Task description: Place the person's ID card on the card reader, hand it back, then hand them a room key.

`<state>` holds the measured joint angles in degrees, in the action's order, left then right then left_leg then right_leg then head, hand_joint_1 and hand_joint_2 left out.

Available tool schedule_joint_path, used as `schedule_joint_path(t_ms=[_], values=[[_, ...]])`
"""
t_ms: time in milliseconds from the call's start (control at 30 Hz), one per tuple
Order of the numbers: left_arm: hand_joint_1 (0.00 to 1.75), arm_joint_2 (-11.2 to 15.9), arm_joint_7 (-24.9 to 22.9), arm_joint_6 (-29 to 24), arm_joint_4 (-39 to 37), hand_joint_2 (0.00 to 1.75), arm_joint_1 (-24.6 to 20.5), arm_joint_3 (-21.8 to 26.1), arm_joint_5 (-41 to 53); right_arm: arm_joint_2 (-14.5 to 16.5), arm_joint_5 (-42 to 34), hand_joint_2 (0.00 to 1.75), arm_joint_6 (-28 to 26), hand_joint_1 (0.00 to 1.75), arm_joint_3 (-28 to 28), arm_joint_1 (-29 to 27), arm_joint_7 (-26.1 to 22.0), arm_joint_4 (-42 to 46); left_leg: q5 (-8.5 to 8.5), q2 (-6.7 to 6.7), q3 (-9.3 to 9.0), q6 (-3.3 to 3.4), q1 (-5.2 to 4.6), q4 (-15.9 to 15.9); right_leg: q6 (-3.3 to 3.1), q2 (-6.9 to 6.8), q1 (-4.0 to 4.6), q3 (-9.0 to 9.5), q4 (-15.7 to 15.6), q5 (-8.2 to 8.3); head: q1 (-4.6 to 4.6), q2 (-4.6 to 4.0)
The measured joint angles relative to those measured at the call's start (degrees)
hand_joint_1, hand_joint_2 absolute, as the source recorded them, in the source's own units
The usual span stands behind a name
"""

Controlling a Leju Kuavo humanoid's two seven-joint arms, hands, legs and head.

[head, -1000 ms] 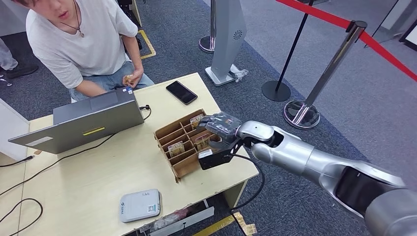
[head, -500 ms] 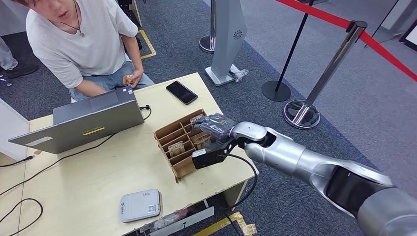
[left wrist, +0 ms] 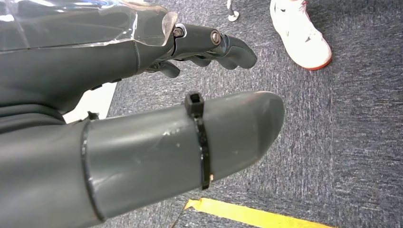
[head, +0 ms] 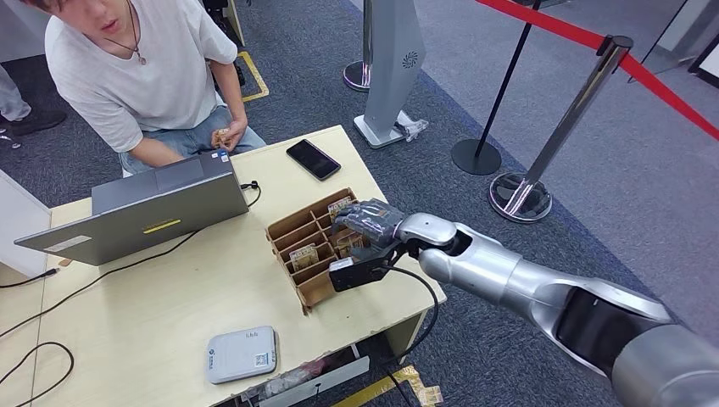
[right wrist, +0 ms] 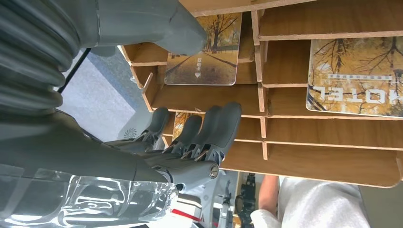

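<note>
**A:** What is nearest you on the desk [head: 153, 339]?

**B:** Low in the head view, left of centre, the white card reader [head: 242, 354] lies flat near the front edge. My silver right arm comes in from the lower right of the frame and reaches up-left to the cardboard key rack [head: 309, 246], near the middle of the frame.

**A:** And your right robot hand?

**B:** My right robot hand [head: 369, 222] sits over the rack's right-hand slots. In the right wrist view the fingers [right wrist: 223, 126] are apart and extended into a slot, the thumb near a room key [right wrist: 203, 57] with a yellow tree picture. I hold nothing there. Another key card [right wrist: 356, 76] printed HOTEL stands in a neighbouring compartment.

**A:** Your left one?

**B:** My left robot hand [left wrist: 142, 104] hangs over grey carpet, fingers loosely apart and empty; a white shoe [left wrist: 299, 33] is at the top of that picture.

**A:** Farther back?

**B:** A grey laptop [head: 144, 212] at left, a black phone [head: 313, 158] beyond the rack, then the person [head: 144, 76] at upper left, holding a small card [head: 222, 136] at their lap. I cannot tell whether it is the ID card.
</note>
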<state>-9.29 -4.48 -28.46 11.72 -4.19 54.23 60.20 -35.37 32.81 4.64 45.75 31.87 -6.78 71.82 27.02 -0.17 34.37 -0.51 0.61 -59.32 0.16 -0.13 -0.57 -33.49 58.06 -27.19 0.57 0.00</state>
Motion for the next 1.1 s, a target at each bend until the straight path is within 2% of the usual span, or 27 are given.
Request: schedule_joint_path(t_ms=[1100], values=[[0.00, 0.00, -0.23, -0.18, 0.00, 0.00, 0.00, 0.09, -0.20, 1.10, 1.15, 1.75, -0.84, 0.82, 0.15, -0.35, 0.59, -2.40, 0.00, 0.00, 0.01, 0.00, 0.00, 0.00, 0.00, 0.00, 0.00, -0.01, 0.00, 0.00, 0.00, 0.00]])
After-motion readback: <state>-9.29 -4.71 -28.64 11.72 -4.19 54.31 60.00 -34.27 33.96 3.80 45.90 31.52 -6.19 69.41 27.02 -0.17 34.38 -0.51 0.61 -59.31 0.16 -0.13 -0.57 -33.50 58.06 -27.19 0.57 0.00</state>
